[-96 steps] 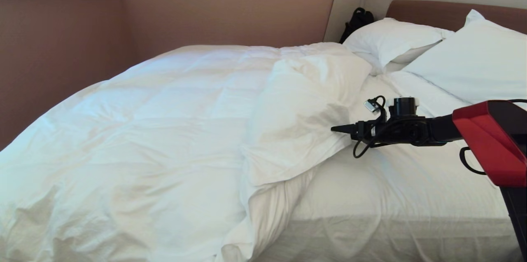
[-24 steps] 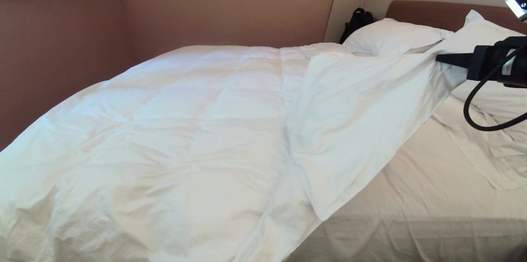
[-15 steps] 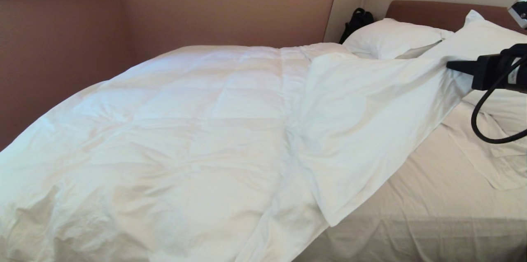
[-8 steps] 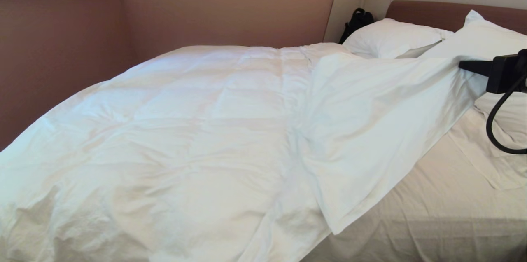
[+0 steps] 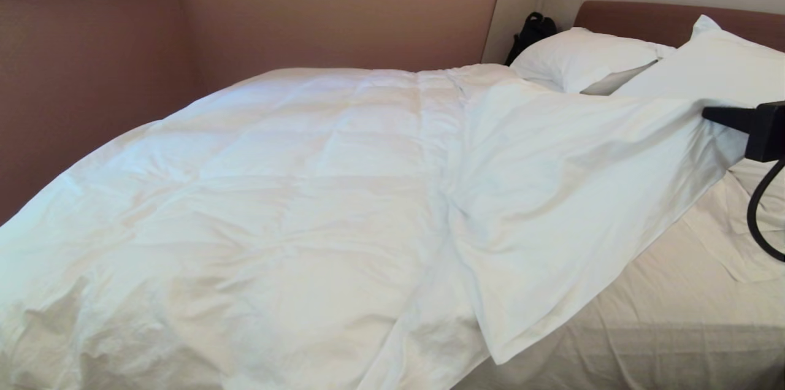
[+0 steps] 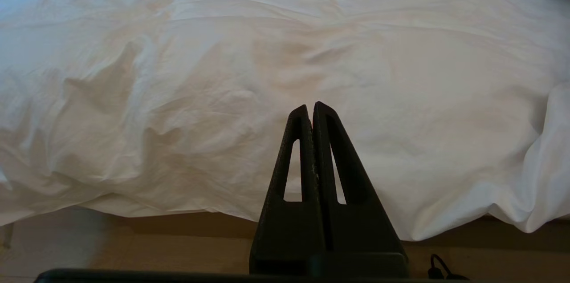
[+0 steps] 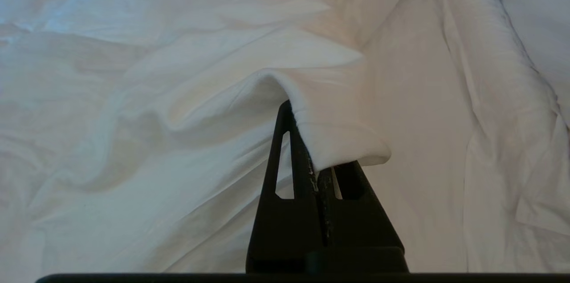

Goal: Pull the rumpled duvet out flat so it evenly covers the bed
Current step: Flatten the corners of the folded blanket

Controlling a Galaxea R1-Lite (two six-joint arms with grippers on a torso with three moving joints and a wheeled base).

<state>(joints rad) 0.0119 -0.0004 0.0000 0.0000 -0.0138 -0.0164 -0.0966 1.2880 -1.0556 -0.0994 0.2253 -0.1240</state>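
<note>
1. Since the earlier frame, the duvet corner has been drawn higher and further toward 3 o'clock by the right gripper.
2. Right gripper is clamped on that corner, above the bed.
3. Left gripper is pressed together, empty, beside the duvet's hanging edge.

Head view: high over the near bedside, facing forward and down across the bed, headboard at 1 o'clock, wall at 11. Left wrist view: low, by the bed's near edge, looking down past the pressed-together left gripper over the duvet. Right wrist view: close above the mattress, behind the right gripper, facing the duvet's pinched edge. Shared by all three: the duvet; by head and right wrist, also the pillows.
</note>
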